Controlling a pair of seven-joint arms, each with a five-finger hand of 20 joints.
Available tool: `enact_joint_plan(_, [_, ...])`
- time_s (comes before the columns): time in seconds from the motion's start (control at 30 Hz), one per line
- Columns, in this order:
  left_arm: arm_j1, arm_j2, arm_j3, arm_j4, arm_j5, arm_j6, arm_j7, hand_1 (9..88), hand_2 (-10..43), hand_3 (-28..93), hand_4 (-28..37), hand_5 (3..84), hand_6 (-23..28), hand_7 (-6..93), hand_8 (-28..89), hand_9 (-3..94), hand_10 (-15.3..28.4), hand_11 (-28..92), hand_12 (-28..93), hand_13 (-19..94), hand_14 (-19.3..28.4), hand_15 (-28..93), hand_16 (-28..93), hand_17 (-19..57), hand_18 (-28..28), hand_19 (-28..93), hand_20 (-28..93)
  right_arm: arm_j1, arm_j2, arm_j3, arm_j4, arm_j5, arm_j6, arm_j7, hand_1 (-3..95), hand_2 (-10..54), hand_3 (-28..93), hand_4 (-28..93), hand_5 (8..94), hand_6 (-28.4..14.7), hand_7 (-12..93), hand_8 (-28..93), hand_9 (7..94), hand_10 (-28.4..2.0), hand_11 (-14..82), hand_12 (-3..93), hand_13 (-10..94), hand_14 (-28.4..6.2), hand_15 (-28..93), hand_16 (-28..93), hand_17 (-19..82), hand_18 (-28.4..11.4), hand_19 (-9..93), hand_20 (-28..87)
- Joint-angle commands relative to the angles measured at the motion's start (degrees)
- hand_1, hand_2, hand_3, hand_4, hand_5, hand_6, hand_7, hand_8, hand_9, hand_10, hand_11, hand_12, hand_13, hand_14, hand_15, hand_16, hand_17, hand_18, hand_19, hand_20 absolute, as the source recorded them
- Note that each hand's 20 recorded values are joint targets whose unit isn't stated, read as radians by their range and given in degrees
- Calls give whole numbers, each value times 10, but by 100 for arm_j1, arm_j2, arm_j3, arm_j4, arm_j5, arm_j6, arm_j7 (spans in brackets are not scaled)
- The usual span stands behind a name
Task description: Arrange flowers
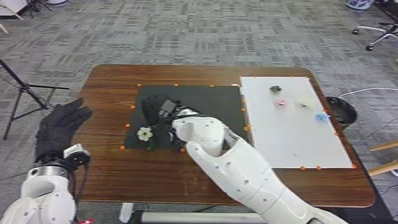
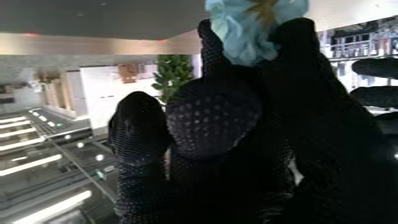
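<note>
Pale-blue flower [image 2: 247, 42]: pinched in right hand [image 2: 213, 117], over black mat [image 1: 213, 94], probably for controlled placing.
White flower [image 1: 144, 134]: laid near left, perhaps as guide.
Left hand [image 1: 62, 122]: kept loosely straight.

Black tripod [image 1: 25, 87] noted left of table [image 1: 120, 175], wheeled chair [image 1: 386, 30] seen beyond, dark bin [image 1: 347, 118] set close at right.
</note>
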Motion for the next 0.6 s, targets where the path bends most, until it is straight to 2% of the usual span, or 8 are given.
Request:
enact_joint_plan(0.03, [82,-41,-51,3,26,-234,-11,176,305,688,-283,510,32,161,-69,508,154,255,157,400,187,237,14,63,122,128,173,5,-58,-64,103,-4,344,256,578,-13,505,-178,753,43,135,-6,763,-70,76,108,908,-18,572,306,548,-172,932,515])
enact_joint_plan(0.13, [253,-169,-258,4,28,-487,21,176,305,688,-283,510,32,160,-68,508,154,255,157,400,187,236,14,63,122,127,172,-21,-56,-64,110,30,407,311,583,2,482,-174,742,43,135,-11,749,-68,82,96,910,-18,569,304,550,-172,932,513])
enact_joint_plan(0.17, [244,-164,-266,20,14,-525,14,176,305,688,-283,510,32,160,-68,509,154,255,156,400,187,236,14,63,122,127,172,-18,-45,-75,109,44,428,334,582,4,482,-174,739,42,134,-13,746,-68,83,94,910,-18,569,304,549,-172,932,513])
enact_joint_plan(0.3, [354,-274,-437,46,32,-771,16,174,303,689,-283,509,32,160,-67,508,154,255,157,399,187,237,15,63,122,128,173,-84,-45,-52,68,110,238,389,572,27,473,-171,721,37,132,-19,724,-67,96,78,911,-18,560,306,550,-171,932,507])
enact_joint_plan(0.43, [471,-410,-681,93,56,-1064,48,170,296,691,-283,508,33,158,-68,507,155,255,157,399,187,237,14,62,123,128,173,-135,-59,-15,29,139,32,413,558,56,453,-156,688,27,124,-21,694,-69,99,68,911,-18,547,305,547,-171,932,497])
enact_joint_plan(0.6, [519,-519,-861,123,87,-1313,34,168,284,691,-283,508,33,157,-67,505,155,253,157,398,187,237,14,62,123,129,173,-135,-99,61,13,131,-160,391,501,81,495,-169,649,16,120,-28,662,-76,92,64,909,-20,533,310,541,-173,932,477])
